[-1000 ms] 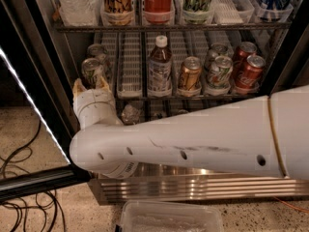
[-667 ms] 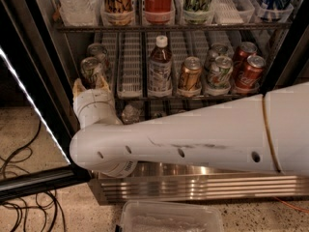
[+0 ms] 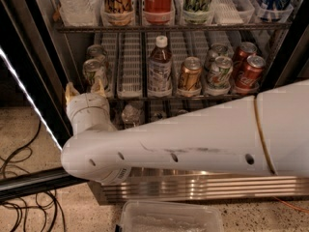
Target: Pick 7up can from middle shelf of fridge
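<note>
The fridge (image 3: 29, 71) stands open with its interior lit. On the middle shelf (image 3: 159, 98), a pale silvery can with green markings, the 7up can (image 3: 91, 71), stands at the front of the left lane, with a like can (image 3: 97, 52) behind it. My gripper (image 3: 86, 89) is just in front of and slightly below this can, its tan fingertips (image 3: 72, 92) spread apart and empty. My white arm (image 3: 193, 139) crosses the lower part of the view and hides the bottom shelf.
The middle shelf also holds a brown bottle (image 3: 159, 66), a gold-brown can (image 3: 189, 74), two pale green-marked cans (image 3: 219, 72) and two red Coca-Cola cans (image 3: 248, 72). Tall cans and bottles fill the top tier (image 3: 157, 4). A clear plastic bin (image 3: 169, 217) and cables (image 3: 19, 178) lie on the floor.
My gripper has dipped slightly down and left in front of the left can. Nothing has been taken hold of.
</note>
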`<state>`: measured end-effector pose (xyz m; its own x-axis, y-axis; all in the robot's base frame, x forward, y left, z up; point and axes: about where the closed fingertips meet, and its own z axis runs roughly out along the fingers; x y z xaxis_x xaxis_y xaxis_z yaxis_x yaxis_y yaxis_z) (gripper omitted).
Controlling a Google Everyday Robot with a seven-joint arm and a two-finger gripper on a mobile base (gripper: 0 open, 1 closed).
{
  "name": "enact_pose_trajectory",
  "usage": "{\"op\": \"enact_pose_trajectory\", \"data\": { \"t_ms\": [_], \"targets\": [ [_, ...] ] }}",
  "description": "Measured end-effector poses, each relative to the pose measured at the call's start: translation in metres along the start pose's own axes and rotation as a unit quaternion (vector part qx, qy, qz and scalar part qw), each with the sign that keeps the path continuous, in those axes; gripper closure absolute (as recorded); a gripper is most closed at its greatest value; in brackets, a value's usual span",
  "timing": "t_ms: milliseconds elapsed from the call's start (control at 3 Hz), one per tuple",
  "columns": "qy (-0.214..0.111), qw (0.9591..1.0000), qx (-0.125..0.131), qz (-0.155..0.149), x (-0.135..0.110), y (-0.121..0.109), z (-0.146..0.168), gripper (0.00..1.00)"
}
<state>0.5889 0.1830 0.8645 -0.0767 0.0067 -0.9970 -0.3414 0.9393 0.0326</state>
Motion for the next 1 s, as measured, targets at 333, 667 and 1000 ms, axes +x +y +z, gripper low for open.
{"op": "enact_pose_trajectory", "data": {
  "t_ms": [333, 667, 1000],
  "targets": [
    [0.002, 1.0, 0.002, -0.004, 0.0049, -0.0022, 0.006, 0.43],
    [0.003, 0.9999, 0.007, -0.01, 0.0078, -0.0063, 0.0101, 0.36],
    [0.003, 0.9998, 0.012, -0.013, 0.0088, -0.0094, 0.0112, 0.23]
  ]
}}
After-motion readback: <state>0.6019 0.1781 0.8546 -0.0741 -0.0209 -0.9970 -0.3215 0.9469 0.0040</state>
